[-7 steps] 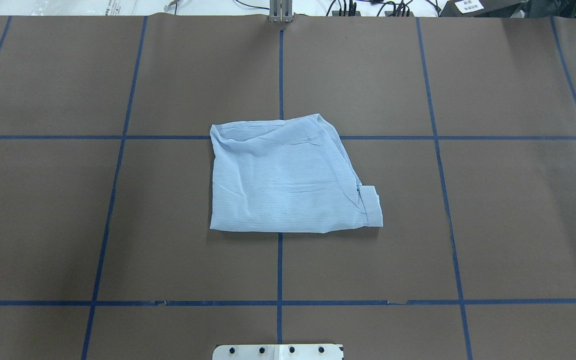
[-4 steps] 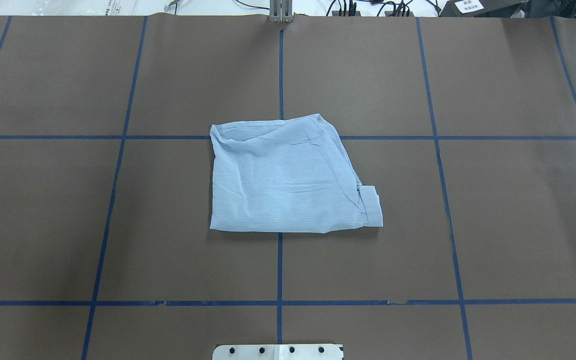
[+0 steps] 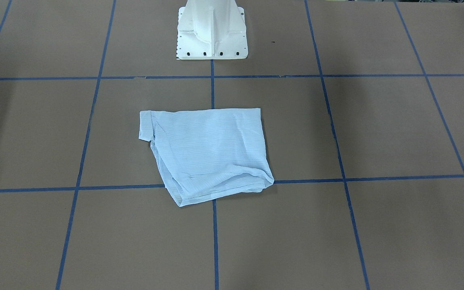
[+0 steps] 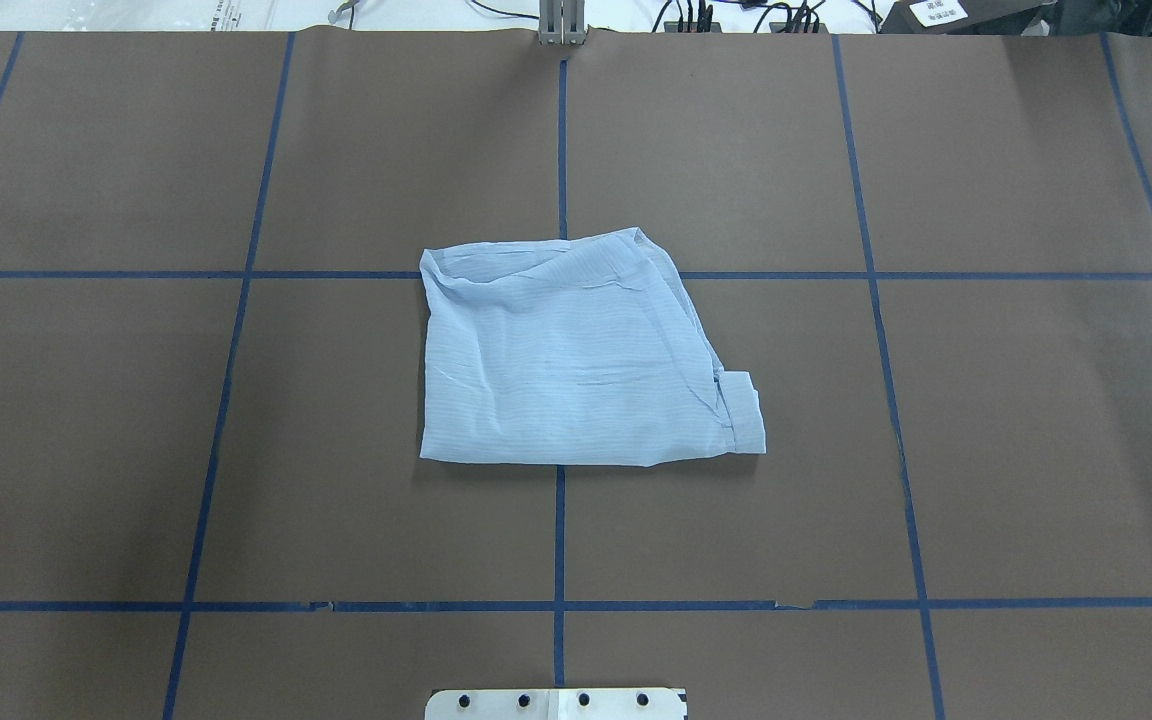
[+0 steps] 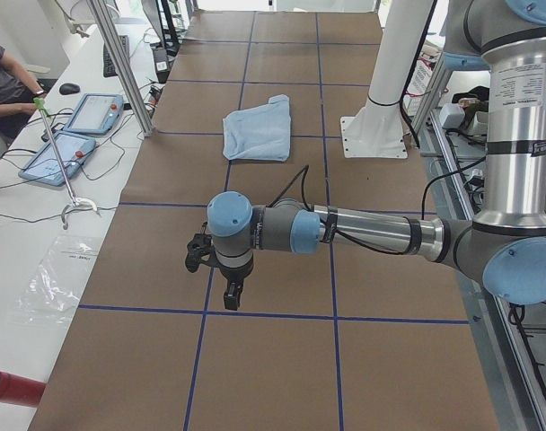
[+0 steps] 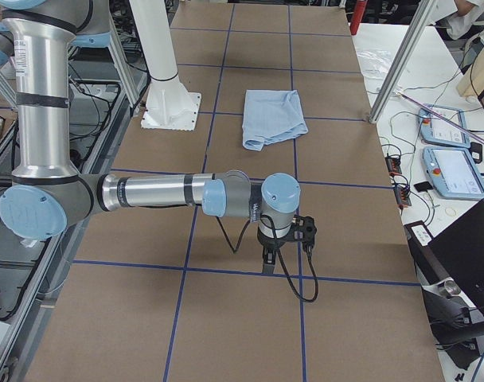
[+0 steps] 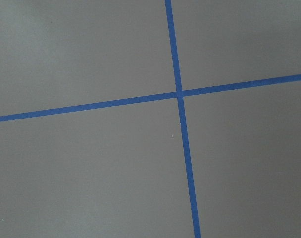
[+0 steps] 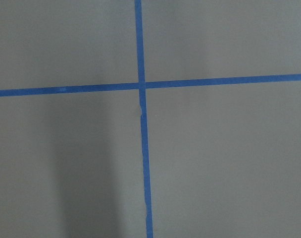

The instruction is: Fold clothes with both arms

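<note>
Front view, shirt: we see one pale blue, finely striped shirt, thin and soft, folded into a rough square and lying flat mid-bench, with one cuff-like tab sticking out at a corner.
Front view, bench: matte brown sheet over the bench, gridded with blue tape lines; one white flared base block stands beyond the shirt, apart from it.
Overhead view, shirt: the one packet covers a tape crossing, its far edge rumpled and its near edge straight.
Overhead view, base: we count four dark bolt holes in the white plate.
Left side view, left arm: one grey metal tube, the left arm, with light blue caps, reaches low over the bench well apart from the shirt; its black jaws point down and hold nothing, and we cannot tell how wide they stand.
Right side view, right arm: the right arm does likewise at the other end; its jaws are empty too, and we cannot tell how wide they stand either.
Left wrist view: bare brown sheet, two tape lines, one crossing.
Right wrist view: the same, plus a soft shadow.
</note>
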`<state>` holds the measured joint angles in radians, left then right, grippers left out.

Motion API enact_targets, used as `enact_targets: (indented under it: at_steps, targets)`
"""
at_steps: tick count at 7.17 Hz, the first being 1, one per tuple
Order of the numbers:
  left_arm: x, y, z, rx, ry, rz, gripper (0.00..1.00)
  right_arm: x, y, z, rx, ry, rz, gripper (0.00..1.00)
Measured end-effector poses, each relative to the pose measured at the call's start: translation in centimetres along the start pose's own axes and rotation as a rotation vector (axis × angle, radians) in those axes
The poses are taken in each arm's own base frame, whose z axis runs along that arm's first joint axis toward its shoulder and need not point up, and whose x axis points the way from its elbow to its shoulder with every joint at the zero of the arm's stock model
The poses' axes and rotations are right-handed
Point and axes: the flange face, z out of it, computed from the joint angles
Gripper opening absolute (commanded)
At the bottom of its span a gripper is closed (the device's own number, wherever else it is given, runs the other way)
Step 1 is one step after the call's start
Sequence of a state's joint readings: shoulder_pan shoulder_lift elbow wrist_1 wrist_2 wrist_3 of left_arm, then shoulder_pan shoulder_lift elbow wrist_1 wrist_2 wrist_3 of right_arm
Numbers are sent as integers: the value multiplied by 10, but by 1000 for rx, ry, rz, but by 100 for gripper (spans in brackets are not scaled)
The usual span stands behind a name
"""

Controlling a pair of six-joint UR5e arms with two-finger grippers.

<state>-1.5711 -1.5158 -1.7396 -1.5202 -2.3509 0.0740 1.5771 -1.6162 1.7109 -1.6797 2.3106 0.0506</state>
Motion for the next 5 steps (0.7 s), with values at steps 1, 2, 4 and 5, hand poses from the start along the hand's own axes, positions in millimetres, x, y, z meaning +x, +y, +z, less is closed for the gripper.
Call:
enact_targets:
  at_steps: [1, 2, 4, 5]
  targets:
    - [0, 0, 0, 0, 6, -1, 100, 0, 0, 0, 0, 0, 0, 100]
    - [1, 0, 0, 1, 9, -1, 100, 0, 0, 0, -1, 0, 1, 100]
    - [1, 0, 0, 1, 9, -1, 100, 0, 0, 0, 0, 0, 1, 100]
    - [1, 0, 0, 0, 9, -2, 100, 0, 0, 0, 0, 0, 1, 100]
